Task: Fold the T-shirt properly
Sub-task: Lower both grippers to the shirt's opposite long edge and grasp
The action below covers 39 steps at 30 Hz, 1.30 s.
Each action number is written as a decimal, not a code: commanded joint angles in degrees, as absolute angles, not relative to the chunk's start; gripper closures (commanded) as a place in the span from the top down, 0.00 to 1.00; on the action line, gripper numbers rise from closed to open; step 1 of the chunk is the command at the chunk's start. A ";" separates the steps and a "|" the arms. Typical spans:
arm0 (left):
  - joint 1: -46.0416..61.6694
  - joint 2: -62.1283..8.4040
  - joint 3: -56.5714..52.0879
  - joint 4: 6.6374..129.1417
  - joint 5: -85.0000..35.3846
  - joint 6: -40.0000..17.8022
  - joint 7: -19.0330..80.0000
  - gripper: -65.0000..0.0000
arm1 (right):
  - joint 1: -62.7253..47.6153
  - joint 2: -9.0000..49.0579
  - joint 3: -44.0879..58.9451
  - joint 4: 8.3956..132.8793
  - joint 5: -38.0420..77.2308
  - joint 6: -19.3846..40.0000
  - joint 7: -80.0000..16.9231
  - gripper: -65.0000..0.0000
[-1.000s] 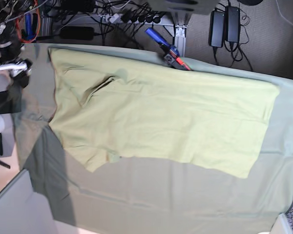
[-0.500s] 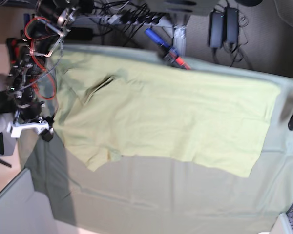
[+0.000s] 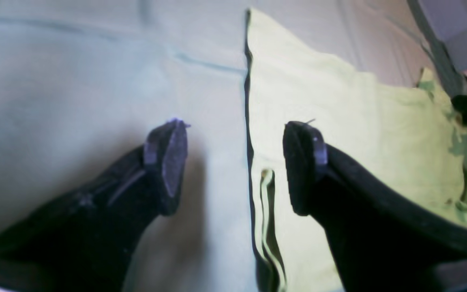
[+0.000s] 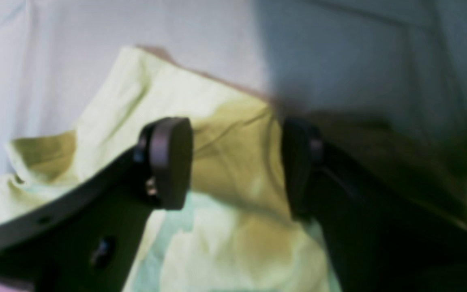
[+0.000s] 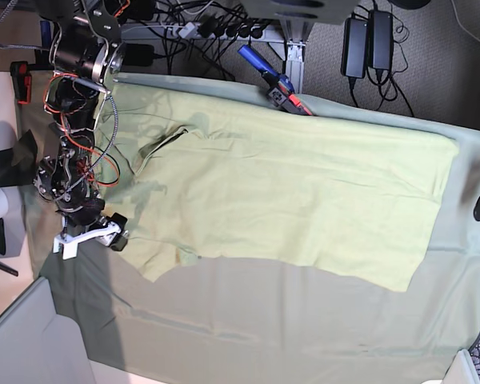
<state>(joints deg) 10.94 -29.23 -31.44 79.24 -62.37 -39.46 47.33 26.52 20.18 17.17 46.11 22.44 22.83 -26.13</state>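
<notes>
Carpet floor [image 5: 432, 80] w/ tangled cables [image 5: 216, 28]

No text, label, brand, number or sign can be read in any of the three views. The pale yellow-green short-sleeved cotton T-shirt [image 5: 288, 192] shows plain fabric with no print, and the black power bricks [image 5: 366, 40] on the floor beyond the worktop are too small for any marking to be made out.
</notes>
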 commanded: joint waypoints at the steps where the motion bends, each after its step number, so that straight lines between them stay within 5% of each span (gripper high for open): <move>1: 10.48 -30.50 -31.81 80.23 -62.61 -40.00 45.17 0.63 | 28.05 21.10 17.04 46.85 22.85 23.57 -25.71 0.54; 10: 5.15 -30.48 -23.40 79.92 -48.82 -40.00 36.14 0.63 | 28.01 21.12 17.06 46.85 22.70 23.57 -26.09 0.54; 14: -1.17 -30.35 -16.40 77.93 -41.82 -35.24 32.32 0.63 | 27.81 21.12 17.06 46.85 22.68 23.59 -27.75 0.54; 21: -16.21 -28.82 -4.84 59.99 -37.54 -35.00 31.66 0.63 | 27.73 21.17 17.06 46.85 22.65 23.59 -28.56 0.54; 26: -22.37 -26.33 -3.60 48.12 -32.53 -35.11 27.07 0.63 | 27.73 21.26 17.06 46.85 22.68 23.57 -28.51 0.54; 39: -23.66 -22.33 -3.60 47.40 -32.51 -35.35 26.76 0.63 | 27.73 21.23 17.06 46.85 22.72 23.57 -28.49 0.54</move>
<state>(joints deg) -22.11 -21.87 -3.49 46.74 -32.16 -34.96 26.59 26.52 20.34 17.02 46.22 22.63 22.87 -28.08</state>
